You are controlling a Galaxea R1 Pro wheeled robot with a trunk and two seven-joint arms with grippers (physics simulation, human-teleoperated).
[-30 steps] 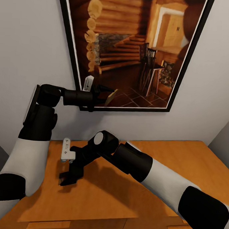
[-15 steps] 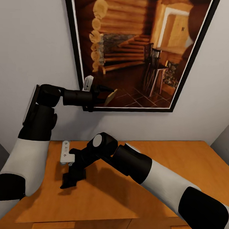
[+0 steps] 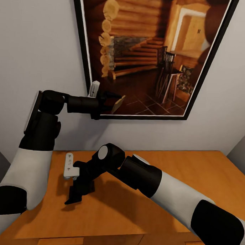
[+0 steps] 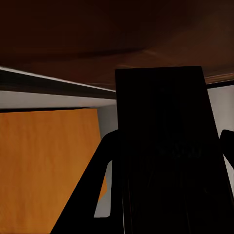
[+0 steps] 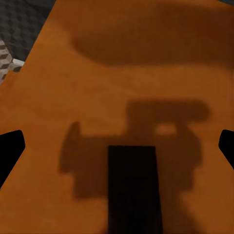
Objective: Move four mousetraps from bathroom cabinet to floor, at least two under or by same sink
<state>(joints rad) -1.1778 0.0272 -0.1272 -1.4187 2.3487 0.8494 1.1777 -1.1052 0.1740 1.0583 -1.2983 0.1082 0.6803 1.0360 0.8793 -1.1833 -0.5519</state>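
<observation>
Lower left, the right gripper point(image 3: 72, 198), fingers spread, hangs over the cabinet point(image 3: 191, 175) top; left gripper point(image 3: 114, 100) pinches a mousetrap point(image 3: 118, 103) by the picture frame point(image 3: 210, 65).

Orange-brown wooden cabinet point(image 3: 191, 175), seen from above.

Its flat top runs back to the pale wall, and the near edge shows drawer fronts with thin bar handles point(image 3: 60, 241). The wood bears dark shadows near the left end. In the right wrist view a dark flat rectangular piece point(image 5: 130, 187) lies on the top; whether it is a mousetrap cannot be told.
</observation>
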